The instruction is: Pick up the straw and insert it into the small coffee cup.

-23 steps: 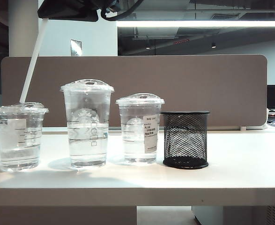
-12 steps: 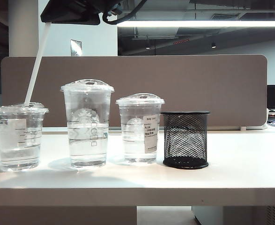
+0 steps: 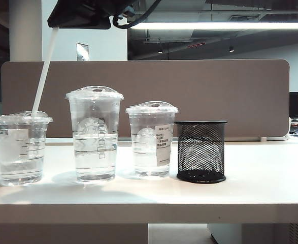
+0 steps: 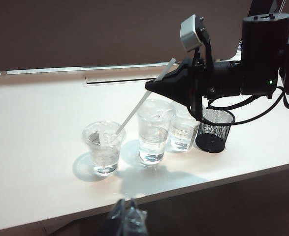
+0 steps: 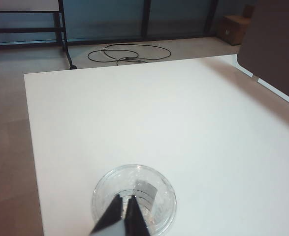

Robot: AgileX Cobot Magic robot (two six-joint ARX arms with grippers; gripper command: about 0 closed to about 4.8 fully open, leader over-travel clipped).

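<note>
The straw [image 3: 43, 72] is white and slants down from my right gripper [image 3: 62, 21], which is shut on its upper part at the top left of the exterior view. Its lower end meets the lid of the small coffee cup [image 3: 21, 147], the leftmost cup, part full of water. In the left wrist view the straw [image 4: 137, 105] runs from the right gripper [image 4: 150, 87] down to the lid of the small coffee cup [image 4: 104, 147]. The right wrist view looks at a slant past the shut fingers onto the cup [image 5: 156, 206]. My left gripper [image 4: 126, 205] hangs shut off the table's front edge, holding nothing.
The tallest clear cup [image 3: 94, 134] and a medium clear cup [image 3: 151, 142] stand in a row to the right of the small one, then a black mesh holder [image 3: 201, 151]. A brown divider panel [image 3: 214, 91] runs behind the white table [image 3: 260, 188].
The right gripper has shifted a little to the right, and the straw's lower end has slid right across the small cup's lid. The left arm has kept still.
</note>
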